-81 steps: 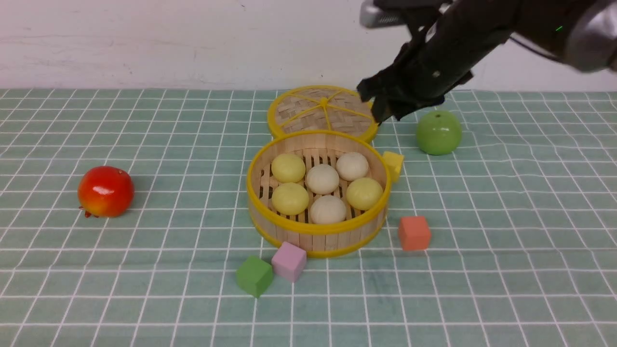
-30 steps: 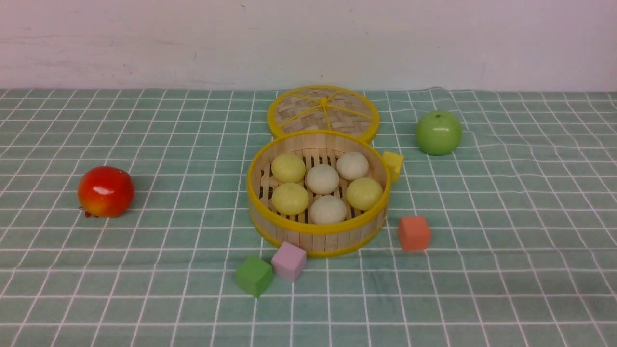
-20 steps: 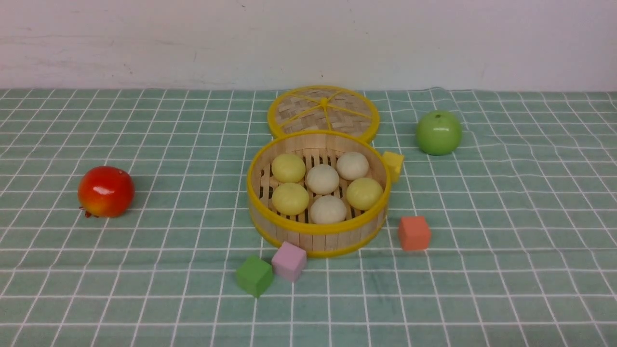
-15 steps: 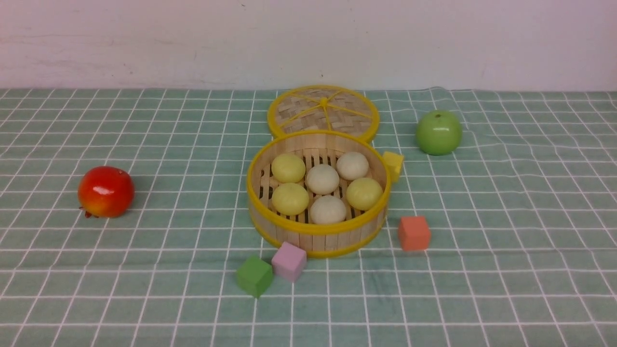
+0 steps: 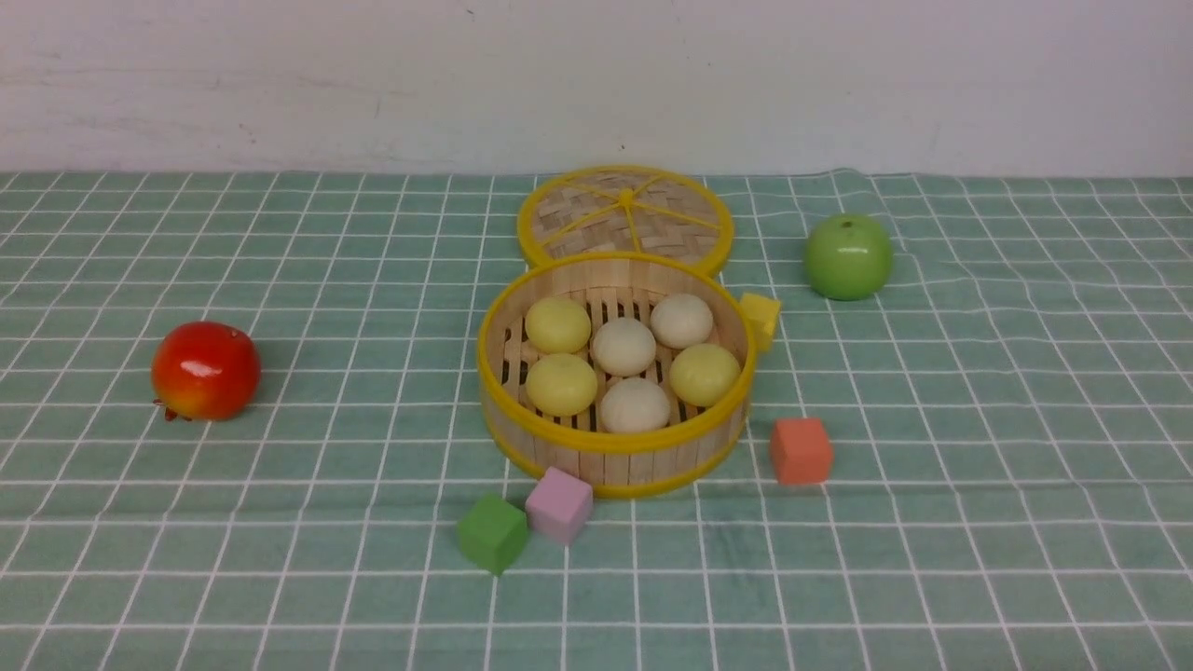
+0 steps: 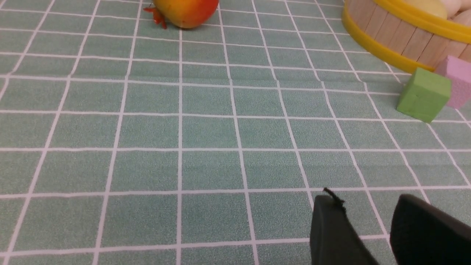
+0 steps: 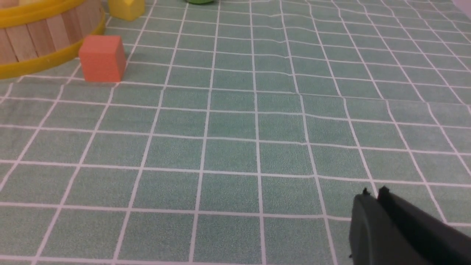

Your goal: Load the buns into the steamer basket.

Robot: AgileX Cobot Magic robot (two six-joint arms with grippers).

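All six small dome-shaped buns (image 5: pixel 623 347), three pale yellow and three beige-white, sit inside the round bamboo steamer basket (image 5: pixel 615 454) on the green checked surface (image 5: pixel 979 391). Left pincer (image 6: pixel 362 215) slightly parted, holding nothing; right pincer (image 7: pixel 375 191) closed, empty.

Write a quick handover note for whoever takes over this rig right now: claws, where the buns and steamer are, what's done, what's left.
Left claw: out of the front view, low over the cloth, empty, a gap between its fingers.
Right claw: also pulled back and empty, fingers closed together.
Steamer basket: mid-table, uncovered, its lid lying flat just behind it.
Buns: all six sit inside the basket, three pale yellow and three whitish. None on the cloth.
Done: loading the buns looks complete.
Left: nothing for the buns. The pomegranate, green apple and foam cubes are bystanders.
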